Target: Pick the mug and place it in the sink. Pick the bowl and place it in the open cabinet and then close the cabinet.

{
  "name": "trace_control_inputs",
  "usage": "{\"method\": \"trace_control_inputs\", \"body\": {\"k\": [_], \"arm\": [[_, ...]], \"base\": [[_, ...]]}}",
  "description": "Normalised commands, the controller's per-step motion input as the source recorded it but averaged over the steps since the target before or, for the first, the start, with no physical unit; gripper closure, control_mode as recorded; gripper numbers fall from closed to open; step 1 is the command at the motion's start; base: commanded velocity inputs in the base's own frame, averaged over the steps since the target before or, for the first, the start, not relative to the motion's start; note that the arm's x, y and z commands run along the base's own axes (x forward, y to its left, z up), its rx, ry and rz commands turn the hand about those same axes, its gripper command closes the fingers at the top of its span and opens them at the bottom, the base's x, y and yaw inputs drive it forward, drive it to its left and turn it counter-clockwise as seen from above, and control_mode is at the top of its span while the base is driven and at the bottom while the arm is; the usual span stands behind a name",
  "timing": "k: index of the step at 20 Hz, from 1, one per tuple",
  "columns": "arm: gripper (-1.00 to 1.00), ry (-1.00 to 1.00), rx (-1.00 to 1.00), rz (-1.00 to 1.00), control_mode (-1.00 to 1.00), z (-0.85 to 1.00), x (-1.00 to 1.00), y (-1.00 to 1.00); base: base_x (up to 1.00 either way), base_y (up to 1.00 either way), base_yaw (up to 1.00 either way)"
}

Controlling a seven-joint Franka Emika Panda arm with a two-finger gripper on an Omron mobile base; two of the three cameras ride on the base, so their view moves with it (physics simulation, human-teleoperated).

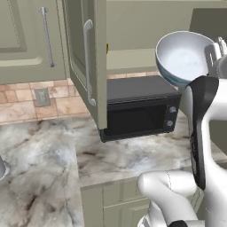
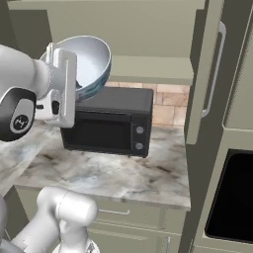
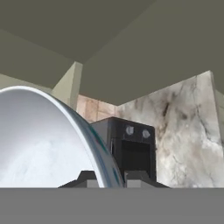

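A white robot arm rises with its wrist bent sideways, holding the bowl (image 1: 184,57) high above the black microwave (image 1: 139,108). The pincer (image 3: 110,177) is clamped on the bowl's rim, one fingertip on each side of the wall, so the bowl tips on edge. The cabinet (image 1: 133,31) stands open behind it, its door (image 1: 88,62) swung out at nine o'clock from the bowl. Bare marble tabletop (image 1: 128,157) lies below, in front of the microwave.

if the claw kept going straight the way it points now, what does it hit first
Probably the black microwave oven on the marble counter: the hand view looks straight at its front, past the tilted white bowl with the blue-green outside that the claw grips by the rim. Depth is unclear.
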Motion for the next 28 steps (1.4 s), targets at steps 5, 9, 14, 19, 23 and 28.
{"method": "trace_control_inputs", "body": {"k": [5,9,14,19,23,28], "arm": [[1.00,0.00,0.00,0.00,-1.00,0.39,0.56,0.00],[1.00,0.00,0.02,0.00,-1.00,0.24,0.54,0.00],[1.00,0.00,0.00,0.00,-1.00,0.00,0.64,0.01],[1.00,0.00,0.03,0.00,-1.00,-0.08,0.54,0.00],[1.00,0.00,0.02,0.00,-1.00,-0.08,0.56,0.00],[1.00,0.00,0.05,0.00,-1.00,-0.14,0.47,0.00]], "base": [[0.00,0.00,0.00],[0.00,0.00,0.00],[0.00,0.00,0.00],[0.00,0.00,0.00],[0.00,0.00,0.00],[0.00,0.00,0.00]]}}
